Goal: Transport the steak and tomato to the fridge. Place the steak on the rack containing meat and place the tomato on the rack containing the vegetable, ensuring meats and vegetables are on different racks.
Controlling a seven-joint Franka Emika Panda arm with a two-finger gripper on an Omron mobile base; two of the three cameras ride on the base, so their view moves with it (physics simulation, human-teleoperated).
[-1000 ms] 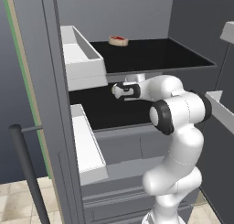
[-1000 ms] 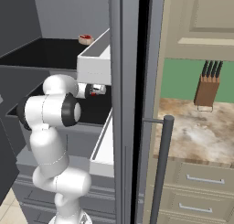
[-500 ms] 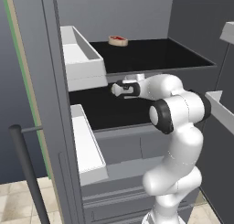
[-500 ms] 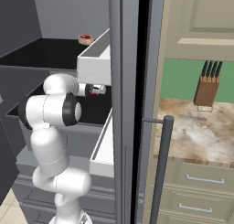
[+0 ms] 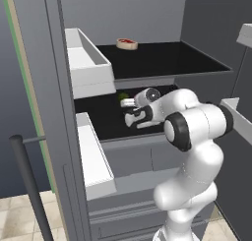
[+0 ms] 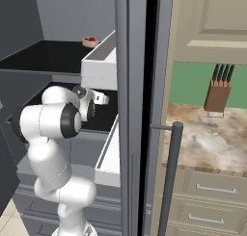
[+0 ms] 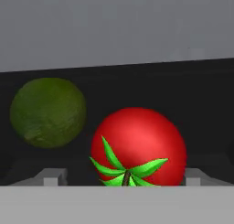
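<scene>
Inside the open fridge [image 5: 206,23], the white arm reaches onto the lower rack [image 5: 101,114], a black shelf below the upper rack [image 5: 162,58]. In the left base view the gripper [image 5: 129,107] sits at the arm's far end, over the black surface of that lower shelf, just beside a small green vegetable [image 5: 122,96] at the back. In the right base view the gripper [image 6: 102,99] shows partly behind the white door bin [image 6: 99,69].

From the hand view, the tomato [image 7: 138,145] is round and red with a green leafy stem facing the camera; it lies between the two fingers [image 7: 52,176], whose pale tips show low on either side of it. The fingers stand about as wide as the tomato, but I cannot tell whether they press on it or stand free of it. Whether the tomato rests on the black rack or hangs just above it is also unclear. The green vegetable [image 7: 48,112], a dull round ball, sits to the tomato's left and a little farther back, near it but apart, before the grey rear wall.

On the upper rack the steak [image 5: 127,43] lies on the black surface, toward the back; the right base view shows the steak [image 6: 89,40] in the same spot.

Beyond the fridge door, a marbled worktop [image 6: 212,138] carries a wooden knife block [image 6: 219,88] against a green wall
</scene>
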